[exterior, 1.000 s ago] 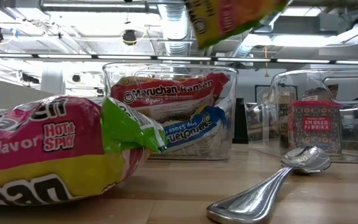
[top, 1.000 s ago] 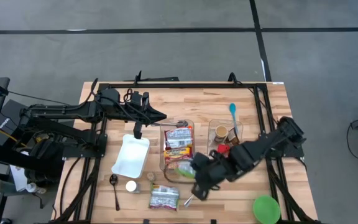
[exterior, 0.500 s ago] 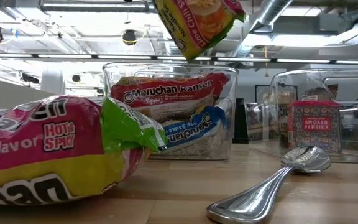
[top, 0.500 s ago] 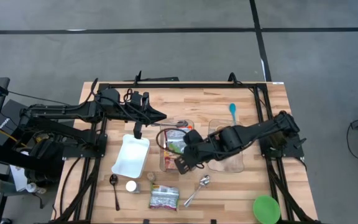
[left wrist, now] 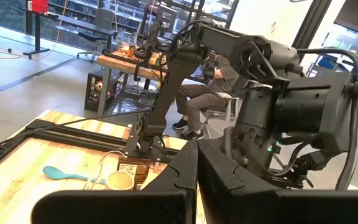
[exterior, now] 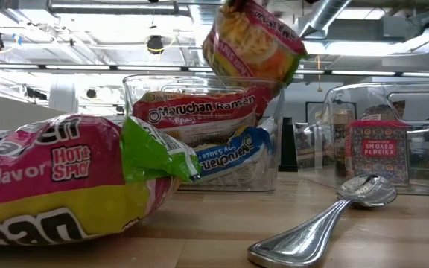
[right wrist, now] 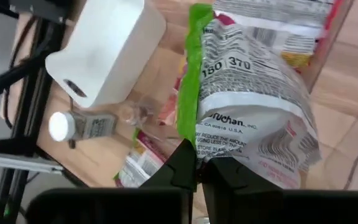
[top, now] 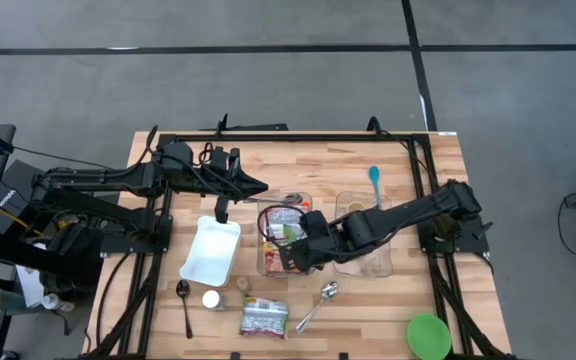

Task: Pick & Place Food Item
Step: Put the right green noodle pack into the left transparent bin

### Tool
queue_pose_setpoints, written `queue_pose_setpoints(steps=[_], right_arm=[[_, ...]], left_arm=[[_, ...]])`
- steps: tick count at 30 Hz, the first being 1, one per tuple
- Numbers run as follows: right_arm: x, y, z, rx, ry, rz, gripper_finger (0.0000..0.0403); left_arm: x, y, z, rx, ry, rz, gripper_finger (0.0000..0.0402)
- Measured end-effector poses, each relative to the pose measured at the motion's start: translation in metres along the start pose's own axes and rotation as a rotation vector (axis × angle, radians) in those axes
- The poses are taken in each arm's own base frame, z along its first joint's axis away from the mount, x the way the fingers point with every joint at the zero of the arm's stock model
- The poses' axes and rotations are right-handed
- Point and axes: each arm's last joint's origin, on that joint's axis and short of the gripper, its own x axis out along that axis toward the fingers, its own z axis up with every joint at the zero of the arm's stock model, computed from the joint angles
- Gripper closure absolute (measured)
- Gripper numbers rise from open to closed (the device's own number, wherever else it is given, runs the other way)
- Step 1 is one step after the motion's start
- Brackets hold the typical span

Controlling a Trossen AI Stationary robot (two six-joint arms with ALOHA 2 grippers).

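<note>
A: Right gripper (right wrist: 196, 163): where, and what has it got?

B: Over the near end of the left bin (top: 268, 255), the clear one mid-table. Fingers pinched together on the green end of a ramen pack (right wrist: 253, 118). The pack hangs from that edge, printed back toward the wrist camera.

A: Pack inside the bin?

B: Not quite. From table height the pack (exterior: 253, 43) sits tilted above the bin (exterior: 136, 134), its lower corner dipping past the rim line. Whether it touches the packs below, I cannot tell.

A: Bin contents?

B: Two ramen packs stacked: a red one (exterior: 203, 112) on top, a blue one (exterior: 226, 152) under it.

A: Left gripper?

B: Parked high over the far-left part of the table (top: 398, 295), just beyond the white tray (top: 211, 250). Its fingers (left wrist: 179, 177) are pressed shut, holding nothing.

A: Other items?

B: A second ramen pack, pink and green (top: 265, 317), lies on the table near the front edge, apart from the bin. A metal spoon (top: 317, 305) lies just right of it. Second clear bin (top: 385, 265) to the right holds spice jars; one reads smoked paprika (exterior: 375, 151). Teal spoon (top: 375, 181) beyond that bin. Green bowl (top: 429, 336) at the front-right corner. Dark spoon (top: 185, 303) and a small jar (top: 212, 299) in front of the tray.
</note>
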Motion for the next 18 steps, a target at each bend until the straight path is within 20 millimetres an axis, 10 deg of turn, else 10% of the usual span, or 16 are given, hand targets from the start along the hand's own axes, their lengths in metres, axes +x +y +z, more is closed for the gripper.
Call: queue_pose_setpoints(steps=[18], right_arm=[[0.035, 0.0, 0.001, 0.045, -0.036, 0.11, 0.0391]], left_arm=[[0.0, 0.0, 0.0, 0.0, 0.0, 0.0, 0.0402]])
